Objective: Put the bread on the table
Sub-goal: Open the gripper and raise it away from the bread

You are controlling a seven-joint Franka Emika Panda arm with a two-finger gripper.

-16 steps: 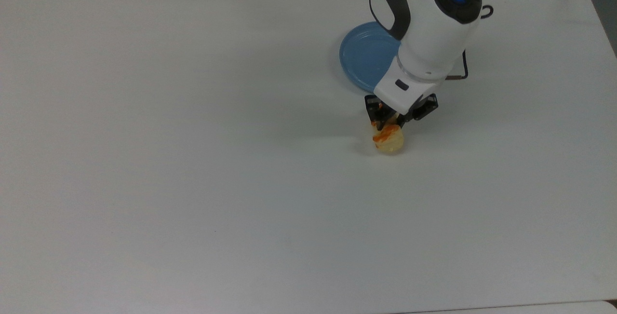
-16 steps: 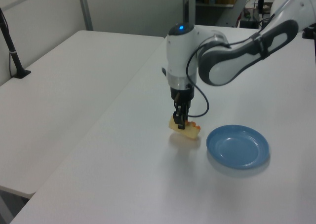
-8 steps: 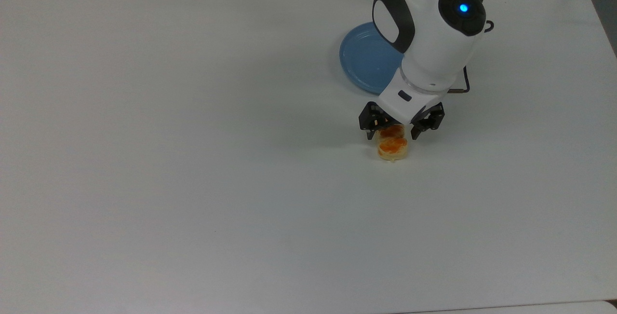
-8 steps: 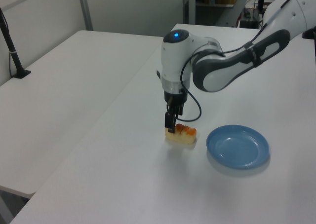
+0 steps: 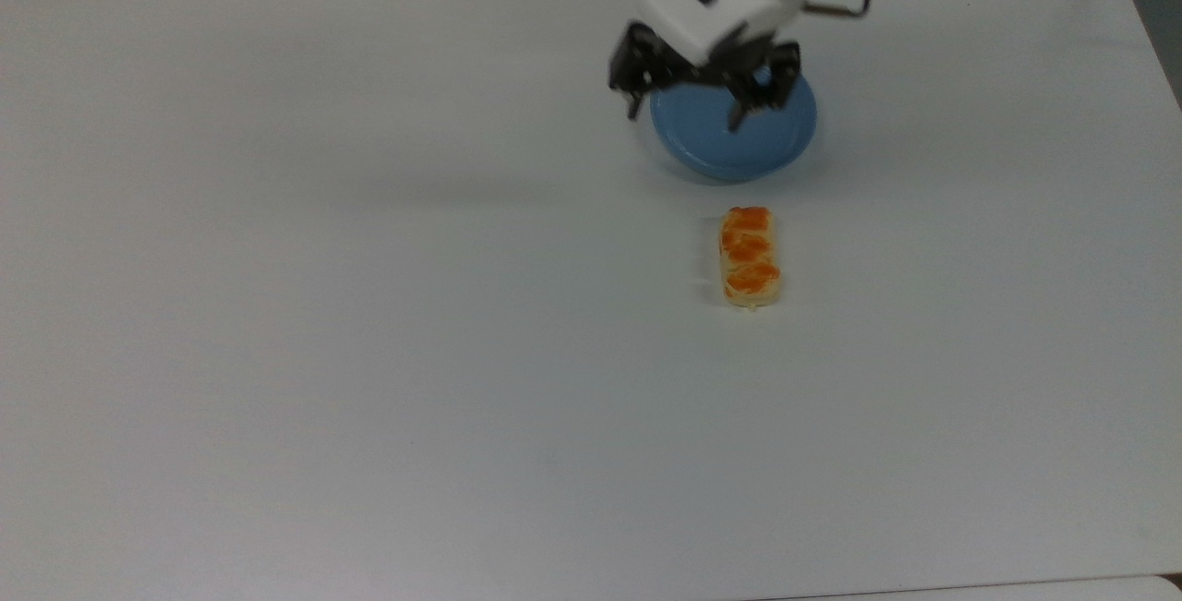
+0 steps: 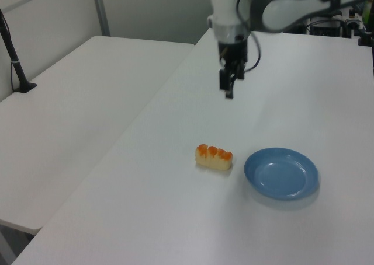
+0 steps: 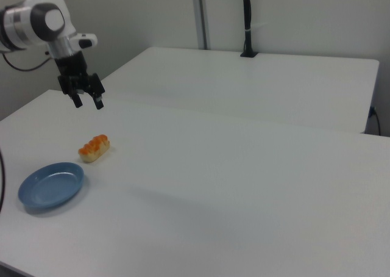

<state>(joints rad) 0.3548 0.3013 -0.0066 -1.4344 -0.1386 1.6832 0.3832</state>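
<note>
Black-fingered hand (image 5: 688,112) hangs high above the blue plate (image 5: 702,141), fingers spread apart and empty. Beside the plate, apart from its rim, the bread (image 5: 749,256) lies flat on the white tabletop (image 5: 369,306). Placement looks incomplete; the next move probably calls for going back down to the bread.

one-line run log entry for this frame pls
bread: flat on table, beside blue plate | gripper: open, raised, empty | state: not placed

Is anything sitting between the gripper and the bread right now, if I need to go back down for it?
Nothing visible. The open gripper hangs above the table, and the bread lies bare beside the blue plate.
</note>
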